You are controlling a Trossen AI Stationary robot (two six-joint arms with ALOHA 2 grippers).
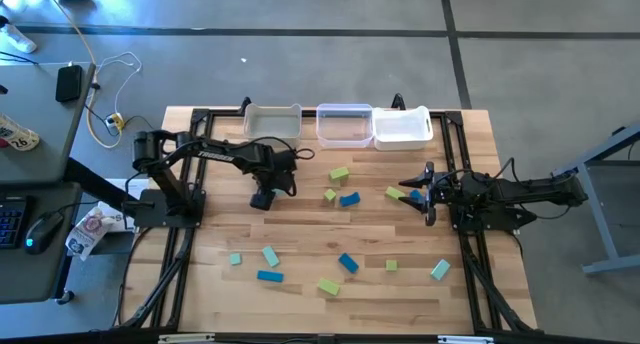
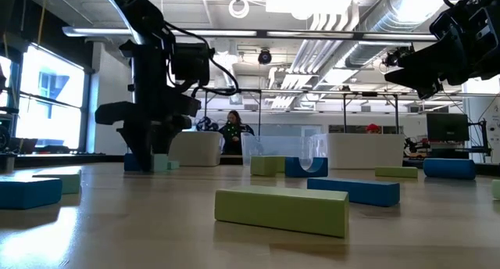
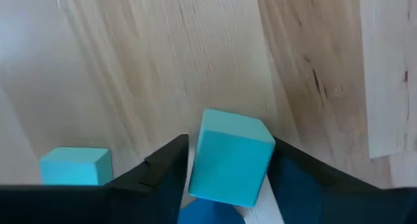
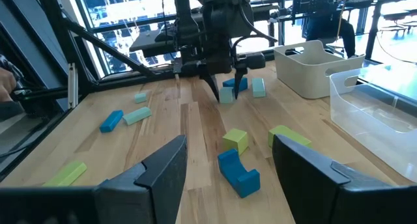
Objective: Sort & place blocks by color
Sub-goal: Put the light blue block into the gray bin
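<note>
Blocks in pale teal, darker blue and yellow-green lie scattered on the wooden table (image 1: 300, 234). My left gripper (image 1: 262, 198) points down left of the table's middle, open, with its fingers on either side of a pale teal cube (image 3: 231, 159) that sits on the wood. A second teal cube (image 3: 75, 165) and a darker blue block (image 4: 236, 84) lie close beside it. My right gripper (image 1: 420, 194) waits level at the table's right side, open and empty, with a blue block (image 4: 238, 172) and a yellow-green cube (image 4: 234, 139) ahead of it. My left gripper comes at the pale teal cube from above, with one finger (image 3: 166, 168) standing a sliver off one side and the other finger (image 3: 293, 172) right at the opposite side (image 3: 264, 162). Whether that finger touches the cube, I cannot tell. The cube stays on the table.
Three bins (image 1: 272, 121), (image 1: 345, 124) one greyish-beige, one clear and one white, (image 1: 403, 126) stand in a row at the far edge. More blocks lie toward the near edge, among them a blue bar (image 1: 269, 276) and a yellow-green bar (image 1: 329, 286). A person (image 2: 233, 132) shows in the room beyond.
</note>
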